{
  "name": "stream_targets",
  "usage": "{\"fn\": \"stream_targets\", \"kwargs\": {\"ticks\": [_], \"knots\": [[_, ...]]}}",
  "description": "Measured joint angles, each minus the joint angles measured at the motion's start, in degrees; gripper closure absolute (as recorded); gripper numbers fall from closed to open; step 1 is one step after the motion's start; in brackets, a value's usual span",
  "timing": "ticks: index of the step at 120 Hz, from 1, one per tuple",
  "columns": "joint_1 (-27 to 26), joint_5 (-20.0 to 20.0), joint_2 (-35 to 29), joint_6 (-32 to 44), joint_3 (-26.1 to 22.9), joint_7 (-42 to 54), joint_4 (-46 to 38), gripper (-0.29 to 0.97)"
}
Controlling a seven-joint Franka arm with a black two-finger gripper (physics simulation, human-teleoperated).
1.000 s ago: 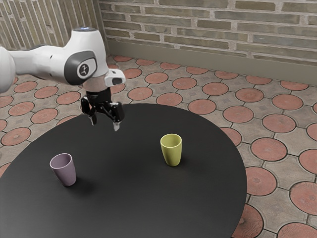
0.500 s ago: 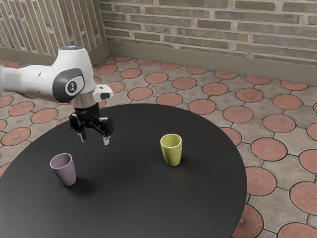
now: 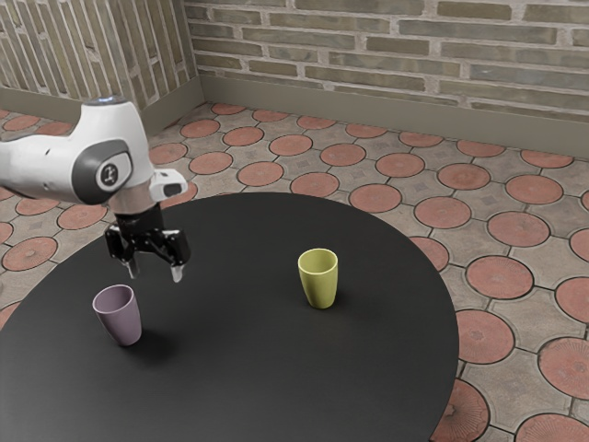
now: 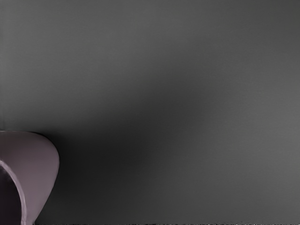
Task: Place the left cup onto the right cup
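I have the black two-finger gripper (image 3: 154, 272) hanging at the left of the exterior view, above the round black table (image 3: 258, 368). Its jaws are spread wide with nothing between them. The small mauve tapered cup (image 3: 119, 314) stands upright in the lower left of that frame, just below the fingertips and a little toward the exterior view's left. The yellow-green tapered cup (image 3: 317, 278) stands upright near the frame's centre, well apart from it.

My worry is alignment. The hand does not look centred over the mauve cup, so a straight descent could bring a fingertip down on the rim and tip or shove the cup away. A light, narrow-based cup like this would topple easily. Closing too high on the flared lip might also let it slip.

In the wrist view the mauve cup (image 4: 28, 168) shows a smooth, matte wall curving to a thin rim and a dark hollow inside. It sits off to one side of the hand rather than under it, with bare table (image 4: 187, 93) around it.
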Motion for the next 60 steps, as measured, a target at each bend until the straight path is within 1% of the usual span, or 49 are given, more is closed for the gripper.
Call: {"fn": "stream_targets", "kwargs": {"ticks": [36, 60], "knots": [[2.3, 0.0, -0.8, -0.4, 0.0, -0.7, -1.8, 0.03], [2.8, 0.0, -0.5, -0.5, 0.1, -0.9, -2.2, 0.04]]}}
